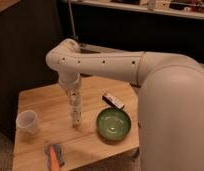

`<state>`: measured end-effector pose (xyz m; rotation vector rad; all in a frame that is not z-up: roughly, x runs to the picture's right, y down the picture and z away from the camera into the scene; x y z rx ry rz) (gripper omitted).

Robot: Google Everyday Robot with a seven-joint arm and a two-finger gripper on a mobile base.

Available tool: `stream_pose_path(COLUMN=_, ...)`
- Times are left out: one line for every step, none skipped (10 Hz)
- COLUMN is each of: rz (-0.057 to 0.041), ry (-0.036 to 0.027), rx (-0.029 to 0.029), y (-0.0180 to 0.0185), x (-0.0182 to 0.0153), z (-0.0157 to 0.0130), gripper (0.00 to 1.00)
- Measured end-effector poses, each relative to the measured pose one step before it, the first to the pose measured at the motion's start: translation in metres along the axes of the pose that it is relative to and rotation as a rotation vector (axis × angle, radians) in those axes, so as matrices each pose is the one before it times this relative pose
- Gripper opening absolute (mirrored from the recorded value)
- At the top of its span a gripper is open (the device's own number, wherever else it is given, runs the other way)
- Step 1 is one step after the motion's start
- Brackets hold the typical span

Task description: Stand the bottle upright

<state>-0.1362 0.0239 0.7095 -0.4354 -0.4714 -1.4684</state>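
End effector (76, 121) low, arm bent downward

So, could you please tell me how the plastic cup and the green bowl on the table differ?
The cup is translucent and whitish; the bowl is green. The cup is narrow and taller than the bowl, which is wide and shallow. The cup stands picture-left of the gripper, which hangs low over the wooden table, and the bowl stands picture-right of it. Both sit upright, open side up.
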Motion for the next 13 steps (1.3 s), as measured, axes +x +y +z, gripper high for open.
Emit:
stream_pose_path(rz=-0.01210, ry=0.00446, rx=-0.01724, y=0.00207, x=-0.00280, z=0.00238, gripper=0.14)
stream_pose_path(rz=-0.00248, ry=0.00363, rx=-0.01018, y=0.00186, x=-0.00214, z=0.00147, gripper=0.14)
stream_pose_path(rz=-0.00104, ry=0.00187, rx=-0.00907, y=0.00254, x=-0.00207, z=0.00157, gripper=0.14)
stream_pose_path(rz=-0.00139, ry=-0.00034, rx=-0.00504, y=0.00148, x=-0.00188, z=0.00133, gripper=0.14)
stream_pose_path(rz=0.00000, ry=-0.00238, rx=-0.00328, y=0.00110, x=-0.00098, z=0.00146, gripper=0.16)
stream_pose_path(rz=-0.00043, ry=-0.00701, rx=-0.00699, y=0.00100, x=-0.00151, z=0.00268, gripper=0.23)
stream_pose_path(rz=0.00032, ry=-0.00613, rx=-0.00821, y=0.00031, x=-0.00224, z=0.00250, gripper=0.36)
stream_pose_path(rz=0.00220, ry=-0.00320, rx=-0.00646, y=0.00126, x=-0.00123, z=0.00197, gripper=0.44)
stream_pose_path(rz=0.00221, ry=-0.00191, rx=-0.00379, y=0.00067, x=-0.00103, z=0.00141, gripper=0.52)
stream_pose_path(rz=0.00171, ry=-0.00317, rx=-0.00392, y=0.00080, x=-0.00129, z=0.00189, gripper=0.63)
stream_pose_path(rz=0.00144, ry=-0.00267, rx=-0.00172, y=-0.00036, x=-0.00115, z=0.00137, gripper=0.72)
stream_pose_path(rz=0.00235, ry=-0.00358, rx=-0.00220, y=-0.00038, x=-0.00099, z=0.00161, gripper=0.79)
stream_pose_path(rz=0.00198, ry=-0.00552, rx=-0.00034, y=-0.00080, x=-0.00101, z=0.00146, gripper=0.80)
